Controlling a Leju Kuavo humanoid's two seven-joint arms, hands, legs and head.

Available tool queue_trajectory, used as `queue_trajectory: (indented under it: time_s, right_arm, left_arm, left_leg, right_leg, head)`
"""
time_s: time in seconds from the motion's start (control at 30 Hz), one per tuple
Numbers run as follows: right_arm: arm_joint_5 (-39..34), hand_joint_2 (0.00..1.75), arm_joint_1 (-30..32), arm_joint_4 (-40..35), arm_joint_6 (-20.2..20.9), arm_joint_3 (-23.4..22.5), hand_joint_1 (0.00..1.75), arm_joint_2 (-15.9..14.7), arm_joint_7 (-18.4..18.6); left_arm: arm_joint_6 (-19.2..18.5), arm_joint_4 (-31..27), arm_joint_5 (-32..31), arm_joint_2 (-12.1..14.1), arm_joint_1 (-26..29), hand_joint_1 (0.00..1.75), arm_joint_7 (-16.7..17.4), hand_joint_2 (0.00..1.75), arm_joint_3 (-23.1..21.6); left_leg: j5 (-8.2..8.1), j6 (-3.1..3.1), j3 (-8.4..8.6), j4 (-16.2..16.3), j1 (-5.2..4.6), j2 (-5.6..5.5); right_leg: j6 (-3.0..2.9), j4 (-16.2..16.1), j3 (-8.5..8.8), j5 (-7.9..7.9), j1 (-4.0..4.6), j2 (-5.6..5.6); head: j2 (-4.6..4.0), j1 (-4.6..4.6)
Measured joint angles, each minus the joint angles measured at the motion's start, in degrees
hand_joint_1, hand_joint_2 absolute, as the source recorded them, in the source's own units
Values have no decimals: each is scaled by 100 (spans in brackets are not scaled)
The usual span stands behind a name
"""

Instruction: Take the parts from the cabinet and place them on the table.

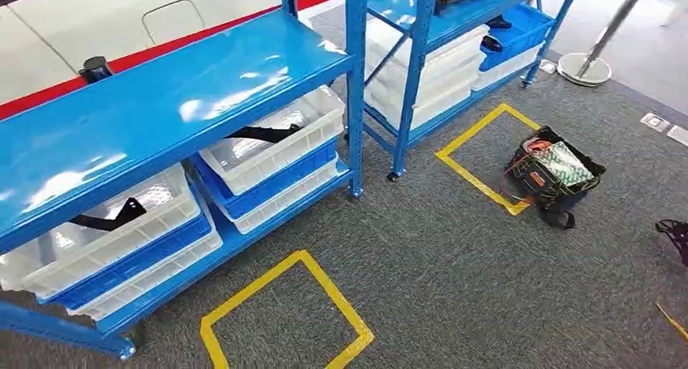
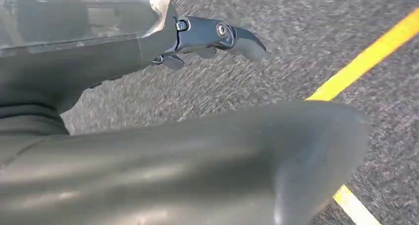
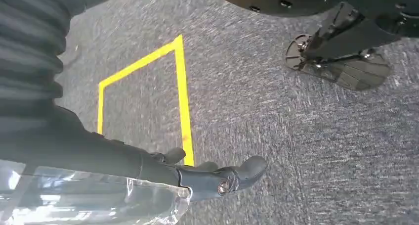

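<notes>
The blue cabinet (image 1: 162,93) stands at the left of the head view. On its lower shelf sit stacked white bins. A black part (image 1: 264,132) lies in the right bin (image 1: 312,117), and another black part (image 1: 105,216) lies in the left bin (image 1: 162,199). My left hand (image 2: 74,71) hangs over grey carpet with its fingers (image 2: 212,34) stretched out and nothing in it. My right hand (image 3: 113,158) also hangs above the carpet beside a yellow tape line, fingers (image 3: 232,175) extended and holding nothing.
A second blue rack (image 1: 422,28) with white and blue bins stands further right. Yellow tape squares (image 1: 284,312) (image 1: 487,154) mark the carpet in front of each rack. A black tool bag (image 1: 552,174) sits on the floor at right, and a round stand base (image 1: 584,67) lies beyond it.
</notes>
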Motion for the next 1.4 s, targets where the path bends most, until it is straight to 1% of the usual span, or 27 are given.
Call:
queue_trajectory:
  time_s: [0.07,0.1,0.13,0.17,0.3,0.33,0.37,0.4,0.47,0.5,0.53,0.57,0.63,0.67,0.8,0.83,0.87,0.9,0.97,1.0,1.03,1.07,1.13,1.17,1.23,1.27,1.4]
  right_arm:
    - [4,175,-10,0,0,0,0,0,-11]
    - [4,175,-19,0,0,0,0,2,-20]
    - [6,175,-30,0,0,0,0,2,-24]
    - [7,175,-32,0,0,0,0,2,-26]
    - [15,175,-60,0,0,2,0,4,-31]
    - [24,175,-62,-2,0,0,0,-6,-33]
    - [35,175,-62,-2,4,2,0,-20,-37]
    - [39,175,-60,-2,18,2,0,-20,-37]
    - [59,175,-43,0,31,2,0,-26,-35]
    - [61,175,-32,0,31,2,0,-26,-35]
    - [63,175,-28,0,31,2,0,-28,-35]
    - [63,175,-20,0,31,2,0,-33,-33]
    - [66,175,-30,0,33,2,0,-42,-33]
    - [66,175,-30,0,33,2,0,-39,-33]
    - [68,175,-56,0,39,2,0,-20,-31]
    - [72,175,-63,0,39,2,0,-17,-31]
    - [77,175,-68,0,39,2,0,-22,-31]
    - [81,0,-62,0,39,2,0,-20,-31]
    - [90,0,-27,0,39,4,0,-22,-37]
    - [105,0,-20,0,26,9,0,-22,-65]
    - [103,0,-21,0,22,11,0,-22,-107]
    - [96,0,-30,0,17,15,0,-22,-149]
    - [87,0,-49,0,11,17,0,-15,-175]
    - [85,0,-60,0,11,20,0,-13,-179]
    - [83,0,-65,0,9,26,0,-4,-197]
    - [83,0,-64,0,4,24,0,-20,-197]
    - [83,0,-57,0,4,33,0,-4,-199]
  left_arm:
    - [0,0,4,2,23,0,0,0,2]
    - [0,0,4,9,23,0,0,0,2]
    - [0,0,4,11,17,0,0,0,2]
    - [0,0,4,15,-2,0,0,0,2]
    - [-2,0,9,28,-11,0,-2,0,2]
    - [-2,0,17,24,-7,0,2,0,2]
    - [0,0,22,22,-3,0,2,0,2]
    - [7,-2,37,28,-16,0,11,0,4]
    - [4,0,37,24,-35,0,13,0,2]
    - [7,0,37,24,-30,0,13,0,2]
    - [4,0,37,22,-16,0,15,0,2]
    - [4,0,37,15,-6,0,15,0,2]
    - [4,0,37,4,-7,0,15,0,2]
    - [2,0,37,9,-8,0,15,0,2]
    - [6,0,39,20,28,0,17,0,6]
    - [7,0,42,20,41,0,17,0,6]
    - [7,0,46,13,46,0,17,0,6]
    - [9,0,46,13,30,0,17,0,6]
    - [11,0,50,11,-7,0,17,0,6]
    - [15,0,57,9,0,0,17,0,6]
    - [17,0,63,7,20,0,17,0,8]
    - [20,0,70,7,36,0,17,0,11]
    - [24,0,81,11,41,0,18,0,13]
    - [24,0,79,13,35,0,15,0,13]
    - [26,0,79,15,15,0,13,0,13]
    - [26,0,79,2,20,0,13,0,13]
    - [35,0,81,7,23,0,13,0,17]
  left_leg:
    - [315,24,231,-401,-1,36]
    - [592,51,564,-988,-5,108]
    - [748,83,818,-1423,-14,248]
    - [742,116,1005,-1768,-62,569]
    - [780,217,951,-1804,-118,272]
    - [850,277,1012,-1889,-33,193]
    - [869,304,1018,-1908,-37,153]
    - [886,330,1000,-1906,-27,92]
    - [896,341,968,-1904,-25,-66]
    - [901,337,963,-1901,-25,-159]
    - [905,330,968,-1899,-21,-240]
    - [910,318,972,-1894,-12,-331]
    - [903,264,972,-1857,18,-492]
    - [901,218,946,-1834,25,-541]
    - [942,85,875,-1844,3,-735]
    - [920,74,865,-1812,16,-653]
    - [815,57,815,-1684,-13,-303]
    - [600,40,671,-1385,-12,-109]
    - [109,18,196,-416,-7,-4]
    - [-2,11,22,-48,-7,9]
    - [48,20,5,11,-6,17]
    - [209,35,127,-193,-6,17]
    - [665,98,673,-1142,-11,31]
    - [809,162,968,-1646,-30,112]
    - [763,153,1007,-1795,-69,161]
    - [771,76,1006,-1801,-66,149]
    - [767,131,1010,-1799,-107,141]
  right_leg:
    - [-6,0,5,-9,10,-132]
    - [-14,0,28,-18,10,-201]
    - [-6,0,55,-31,18,-248]
    - [18,5,74,-50,63,-294]
    - [130,-31,132,-62,90,-541]
    - [177,2,90,-112,115,-509]
    - [172,191,42,-231,82,-152]
    - [139,551,-124,-417,72,76]
    - [112,1468,-567,-768,53,229]
    - [144,1789,-731,-833,46,246]
    - [198,1760,-732,-766,33,247]
    - [277,1436,-589,-584,12,251]
    - [433,345,-94,-111,-62,407]
    - [439,47,34,-84,-106,662]
    - [209,58,36,-39,-27,464]
    - [148,24,29,-2,-91,404]
    - [114,23,32,-1,-76,350]
    - [55,25,25,2,-62,293]
    - [25,27,-2,-10,-22,144]
    - [23,29,-15,-11,-8,84]
    - [23,29,-16,-11,1,40]
    - [24,29,-13,-12,5,15]
    - [27,29,15,-14,9,-18]
    - [29,28,27,-15,10,-25]
    - [64,60,-1,-45,85,-36]
    - [28,67,-34,-59,99,-37]
    - [68,24,-29,-38,66,-42]
  head:
    - [0,-2]
    - [0,0]
    - [0,-2]
    - [0,-7]
    - [0,9]
    - [0,9]
    - [0,39]
    - [0,59]
    - [0,81]
    - [0,85]
    - [0,83]
    - [0,87]
    - [0,87]
    - [0,100]
    - [0,96]
    - [0,98]
    - [0,70]
    - [0,28]
    - [0,30]
    - [0,30]
    - [0,28]
    - [0,28]
    - [2,28]
    - [0,24]
    - [0,41]
    - [0,35]
    - [0,35]
